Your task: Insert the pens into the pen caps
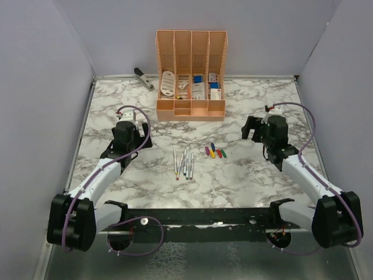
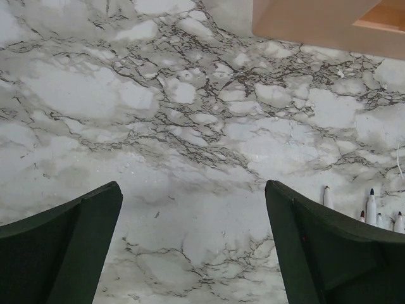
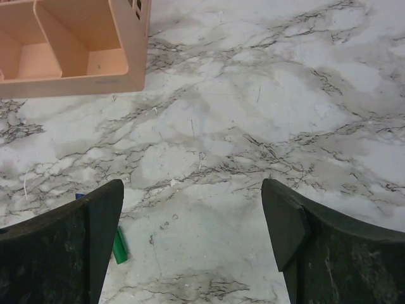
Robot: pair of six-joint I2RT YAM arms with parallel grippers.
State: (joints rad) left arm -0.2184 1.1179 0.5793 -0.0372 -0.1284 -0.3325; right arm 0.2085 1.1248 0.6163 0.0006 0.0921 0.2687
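Several whitish pens (image 1: pixel 184 163) lie side by side on the marble table, near its middle. Just right of them lie the short caps (image 1: pixel 214 151), purple, yellow, red, green and blue. My left gripper (image 1: pixel 129 119) hangs open and empty to the left of the pens; pen tips (image 2: pixel 371 206) show at the right edge of the left wrist view. My right gripper (image 1: pixel 254 127) hangs open and empty to the right of the caps; the green cap (image 3: pixel 119 246) shows beside its left finger in the right wrist view.
An orange desk organiser (image 1: pixel 190 79) with stationery stands at the back centre; its base shows in both wrist views (image 2: pixel 323 25) (image 3: pixel 69 50). A grey stapler (image 1: pixel 143 78) lies at the back left. Grey walls close in the table on three sides.
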